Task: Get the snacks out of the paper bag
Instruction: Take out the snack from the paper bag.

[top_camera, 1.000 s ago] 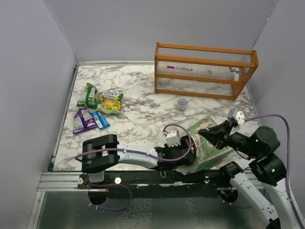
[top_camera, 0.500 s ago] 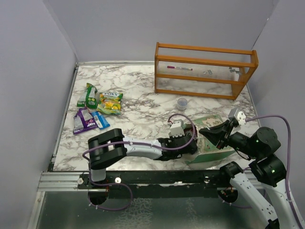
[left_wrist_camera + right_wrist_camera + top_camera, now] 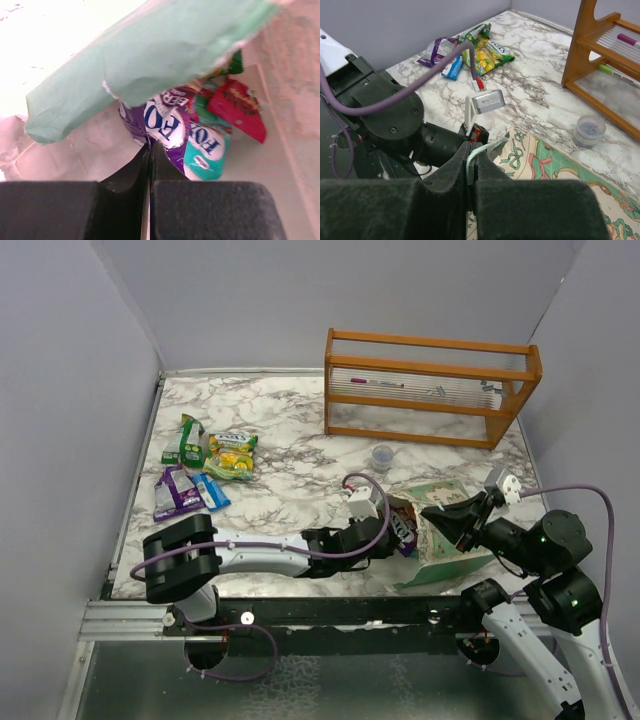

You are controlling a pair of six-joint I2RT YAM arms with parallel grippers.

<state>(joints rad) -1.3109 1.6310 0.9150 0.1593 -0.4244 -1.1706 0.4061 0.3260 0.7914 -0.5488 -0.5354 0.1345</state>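
The paper bag (image 3: 450, 540) lies on its side at the front right, mouth facing left. My right gripper (image 3: 432, 512) is shut on the bag's mint-green upper rim (image 3: 487, 149) and holds the mouth open. My left gripper (image 3: 393, 530) is at the mouth, shut on the corner of a purple snack packet (image 3: 167, 122). Behind it inside the bag lie a teal packet (image 3: 207, 150) and a red packet (image 3: 237, 107). The bag's green flap (image 3: 150, 55) hangs over them. Several snacks lie at the table's left: green (image 3: 192, 440), yellow-green (image 3: 232, 455), purple (image 3: 178, 492) and blue (image 3: 212, 492).
An orange wooden rack (image 3: 430, 390) stands at the back right. A small clear cup (image 3: 382, 456) sits in front of it, just beyond the bag. Grey walls close the table on three sides. The left arm (image 3: 260, 558) stretches along the front edge.
My left gripper has shut on the purple packet and moved up, so the packet now shows at the bag's mouth. The right gripper keeps its hold on the rim.
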